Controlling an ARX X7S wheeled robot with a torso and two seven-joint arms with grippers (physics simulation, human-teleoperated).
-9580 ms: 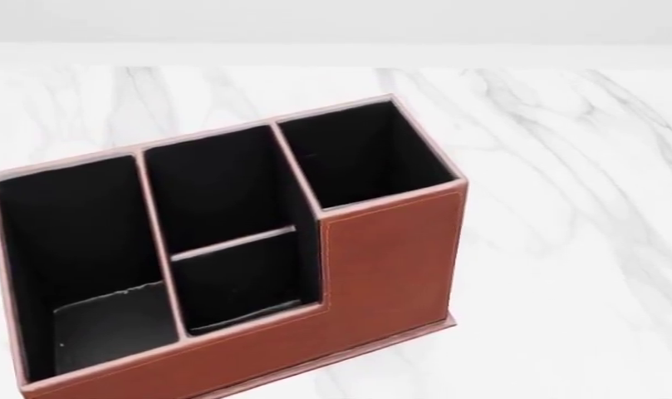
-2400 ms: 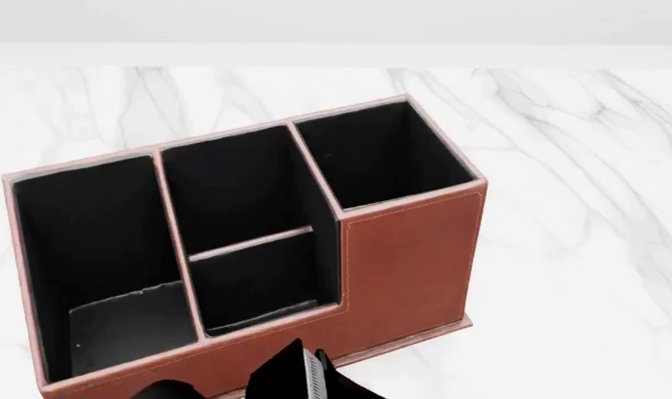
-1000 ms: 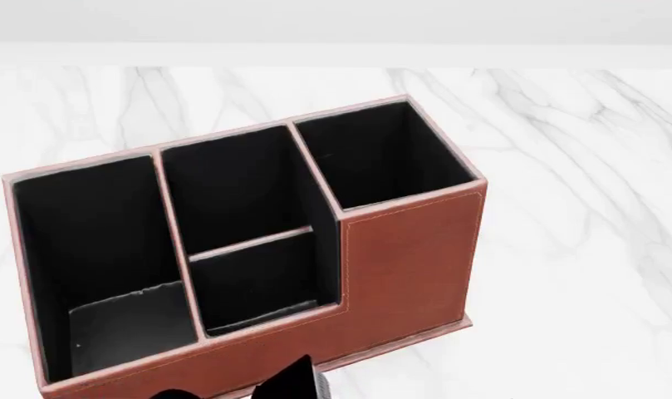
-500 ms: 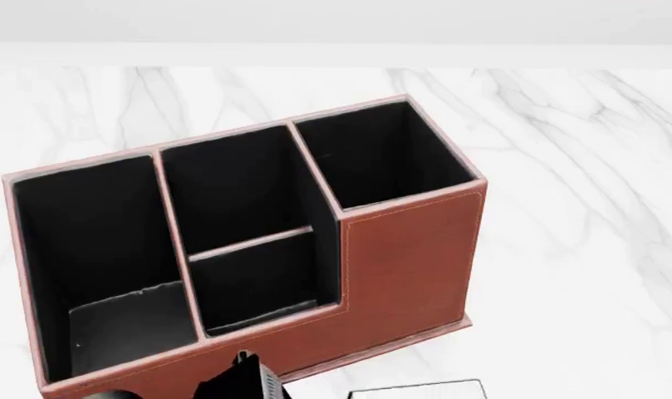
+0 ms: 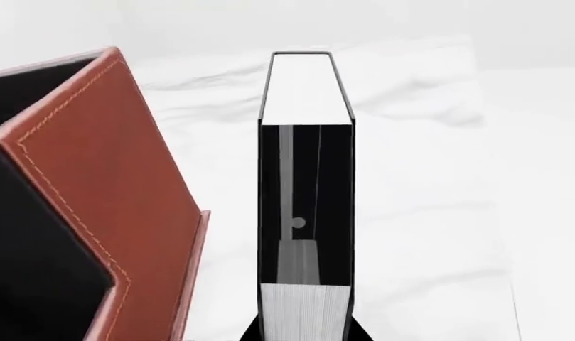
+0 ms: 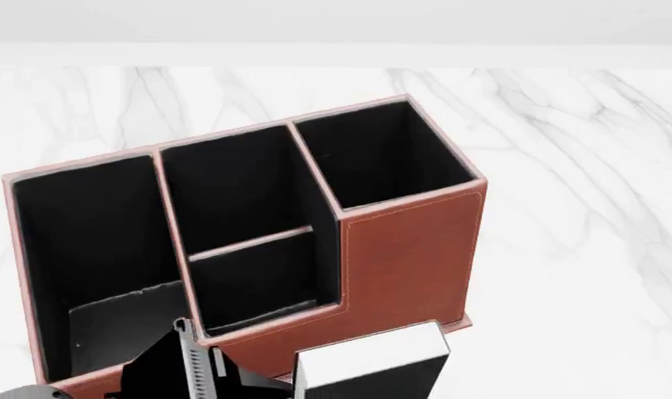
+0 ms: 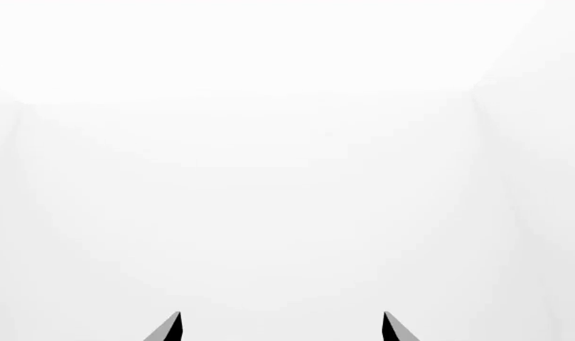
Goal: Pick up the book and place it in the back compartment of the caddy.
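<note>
A white marble table (image 6: 580,166) with grey veining carries the scene, running back to a pale far edge. Directly on it stands the caddy (image 6: 408,258) — red-brown leather with pale stitching and black-lined cells, its flat base lip resting on the marble. Whether the book (image 6: 369,366) — just in front of the caddy — touches the tabletop cannot be told.

Head camera looks steeply down and forward at close range over the caddy (image 6: 247,249) on the marble table (image 6: 580,166); left wrist camera faces along the held book (image 5: 306,213), sharing caddy and book with it; right wrist camera faces blank white.
</note>
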